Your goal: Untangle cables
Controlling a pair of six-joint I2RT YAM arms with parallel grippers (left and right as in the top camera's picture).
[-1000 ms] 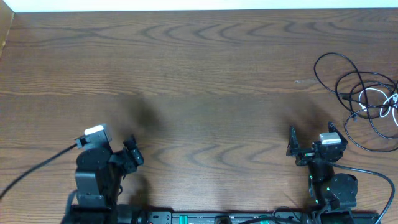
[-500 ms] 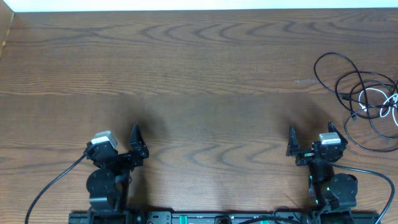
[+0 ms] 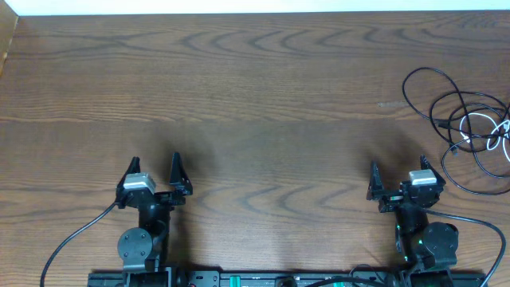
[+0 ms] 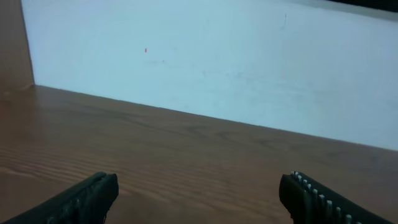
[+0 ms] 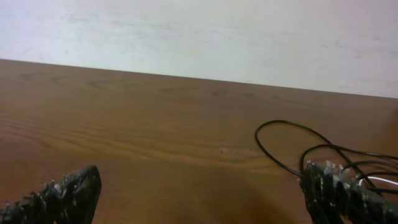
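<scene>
The cables [image 3: 466,127] lie in a loose tangle at the table's right edge: several thin black loops with a short white cable [image 3: 488,131] coiled among them. The black loops also show in the right wrist view [image 5: 292,146], ahead and right of the fingers. My right gripper [image 3: 398,171] is open and empty, below and left of the tangle, apart from it. My left gripper [image 3: 154,170] is open and empty near the front left, far from the cables. The left wrist view shows only its fingertips [image 4: 199,193] over bare wood.
The wooden table [image 3: 255,104] runs back to a white wall [image 4: 217,56]. A raised wooden side edge [image 3: 8,40] stands at the far left. Thick black arm cables [image 3: 76,235] trail at the front by both arm bases.
My left arm has swung from a turned pose to face straight forward, its open fingers now pointing toward the far edge. The right arm and the cables have not moved.
</scene>
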